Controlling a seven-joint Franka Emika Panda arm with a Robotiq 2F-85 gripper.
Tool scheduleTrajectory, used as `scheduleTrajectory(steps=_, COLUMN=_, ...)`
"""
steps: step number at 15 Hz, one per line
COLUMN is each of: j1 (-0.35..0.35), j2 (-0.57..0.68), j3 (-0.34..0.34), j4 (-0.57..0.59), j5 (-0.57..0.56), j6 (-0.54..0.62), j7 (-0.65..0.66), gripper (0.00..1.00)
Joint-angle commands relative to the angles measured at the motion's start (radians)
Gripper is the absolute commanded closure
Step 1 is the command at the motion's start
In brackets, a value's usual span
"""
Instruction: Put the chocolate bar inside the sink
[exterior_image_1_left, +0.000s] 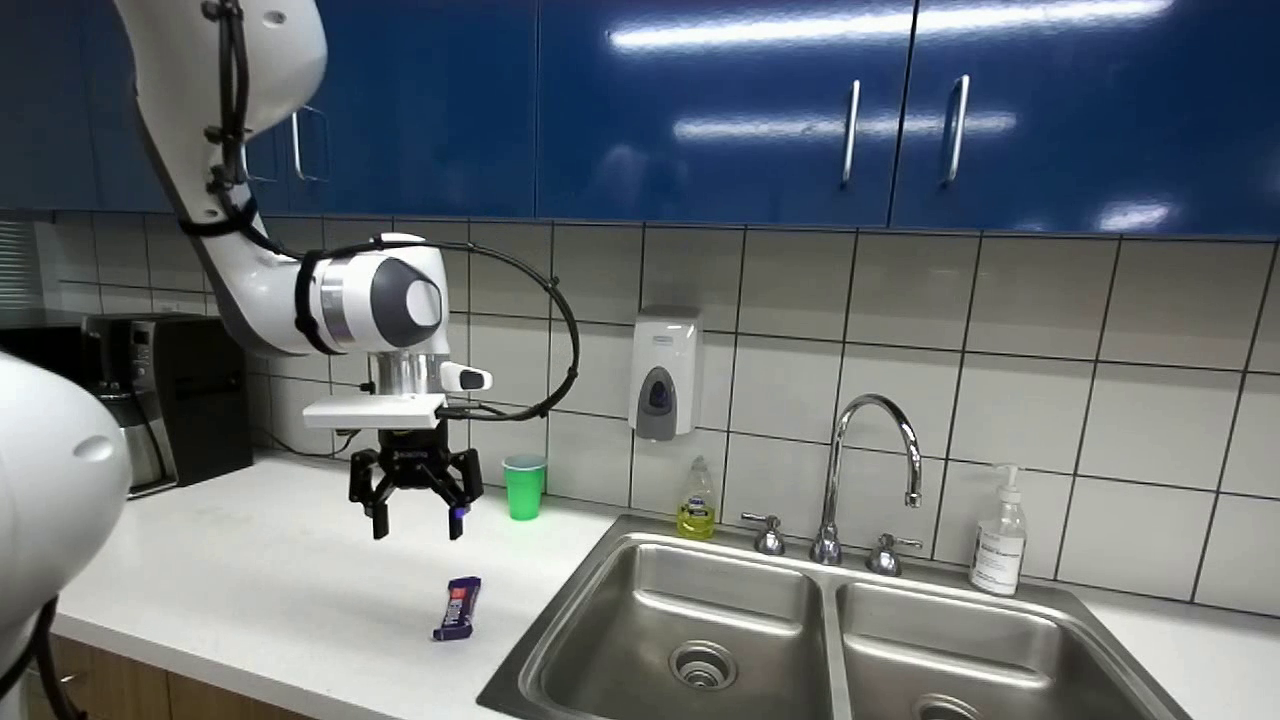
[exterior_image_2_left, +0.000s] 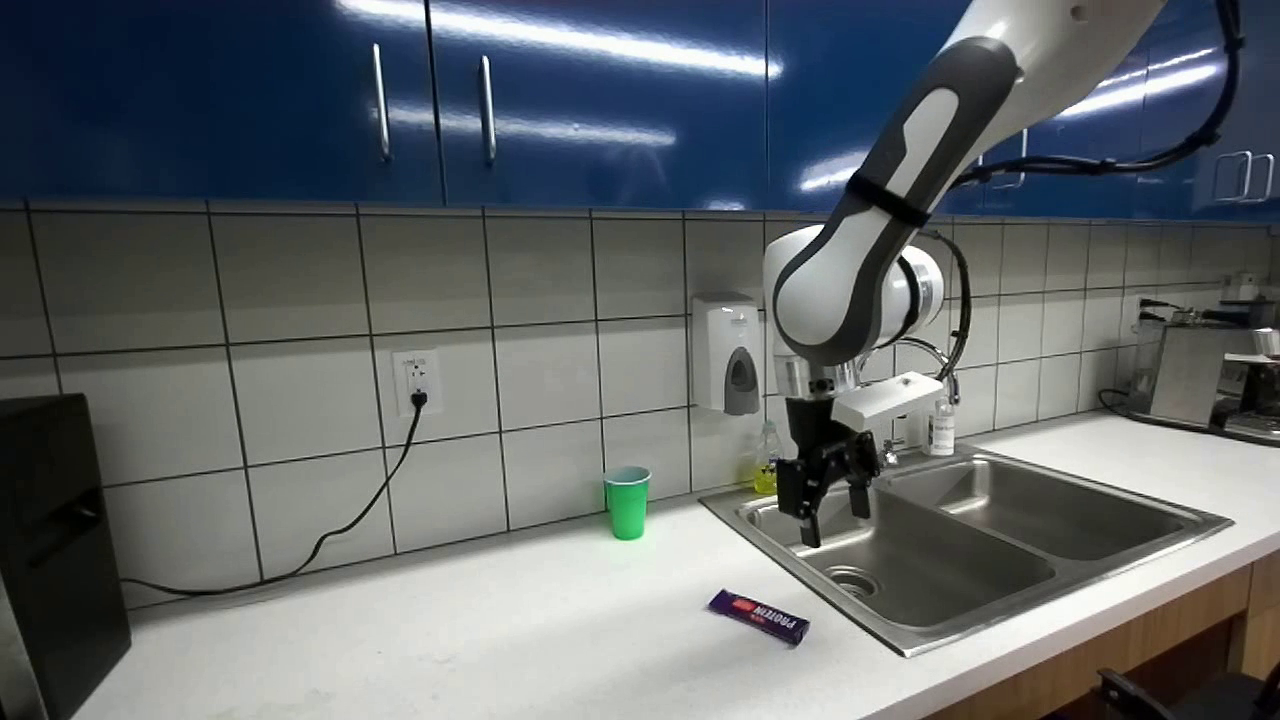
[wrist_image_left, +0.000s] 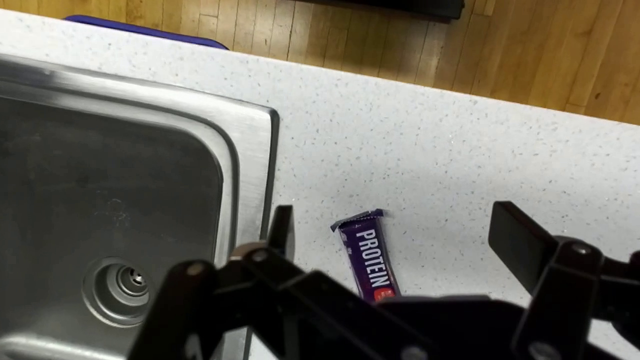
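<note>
my empty gripper (exterior_image_1_left: 418, 524) hung spread wide — the chocolate bar (exterior_image_1_left: 458, 608) lay beside the sink (exterior_image_1_left: 700, 620); a bottle (exterior_image_1_left: 697, 500) held yellow liquid (exterior_image_1_left: 695, 524).

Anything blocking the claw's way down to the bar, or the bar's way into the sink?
Nothing visible. The chocolate bar lies uncovered below the open claw; only countertop and the sink's rim separate it from the nearer basin. The green cup stands aside.

The sink (exterior_image_1_left: 834, 635) is metal, the cabinets (exterior_image_1_left: 720, 90) glossy
</note>
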Motion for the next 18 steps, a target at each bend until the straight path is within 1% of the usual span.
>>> scheduleTrajectory(steps=1, j1=-0.018, j2=0.145, j3=-0.01, j4=0.094, j5=-0.052, j6=0.039, j7=-0.009, gripper=0.0)
scheduleTrajectory(steps=6, j1=-0.005, j2=0.305, j3=-0.035, j4=0.203, j5=-0.09, j6=0.064, j7=-0.001, gripper=0.0)
scheduleTrajectory(steps=11, j1=0.012, j2=0.439, j3=-0.053, j4=0.301, j5=-0.105, j6=0.07, j7=0.009, gripper=0.0)
scheduleTrajectory(steps=12, j1=0.005, j2=0.389, j3=-0.042, j4=0.252, j5=-0.076, j6=0.065, j7=-0.002, gripper=0.0)
scheduleTrajectory(steps=14, j1=0.006, j2=0.413, j3=-0.043, j4=0.265, j5=-0.075, j6=0.065, j7=-0.003, gripper=0.0)
scheduleTrajectory(steps=18, j1=0.006, j2=0.412, j3=-0.043, j4=0.264, j5=-0.075, j6=0.065, j7=-0.003, gripper=0.0)
